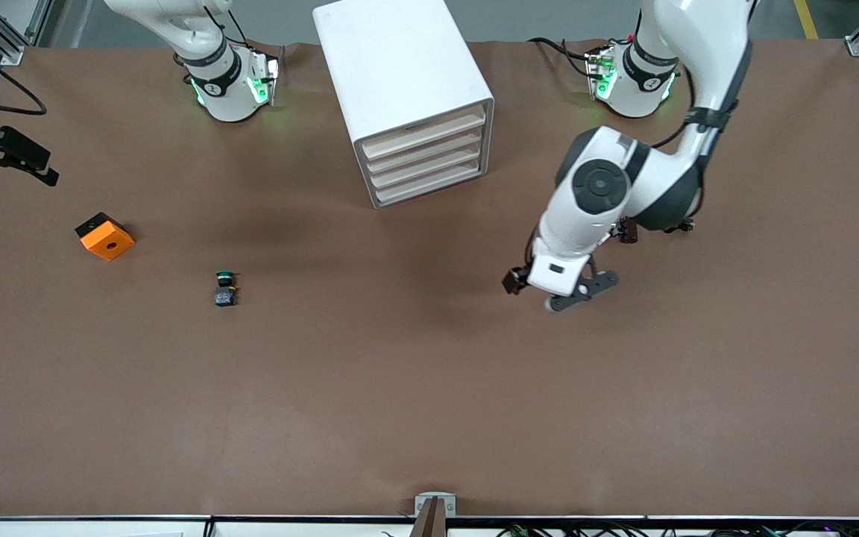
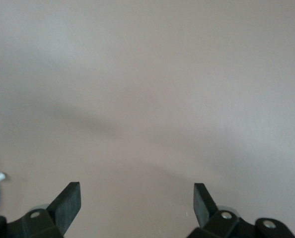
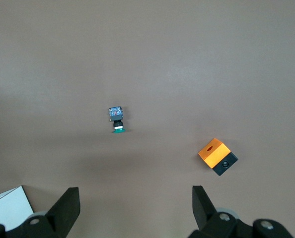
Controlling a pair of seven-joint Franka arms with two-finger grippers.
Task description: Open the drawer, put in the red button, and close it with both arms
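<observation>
The white cabinet (image 1: 400, 82) stands between the two arm bases, with all of its cream drawer fronts (image 1: 426, 160) shut. The red button shows in no view. My left gripper (image 1: 582, 291) hangs open over bare brown table, off the cabinet's front corner toward the left arm's end; the left wrist view shows nothing between its fingers (image 2: 68, 203). My right gripper (image 3: 136, 193) is at the left edge of the front view. It is open and empty, high above the table, looking down on a green-capped button (image 3: 117, 119) and an orange cube (image 3: 217, 155).
The green-capped button (image 1: 226, 287) and the orange cube with a hole (image 1: 105, 236) lie toward the right arm's end, nearer the front camera than the cabinet. My black right gripper with its cable sticks in at that table end. A cabinet corner (image 3: 6, 208) shows in the right wrist view.
</observation>
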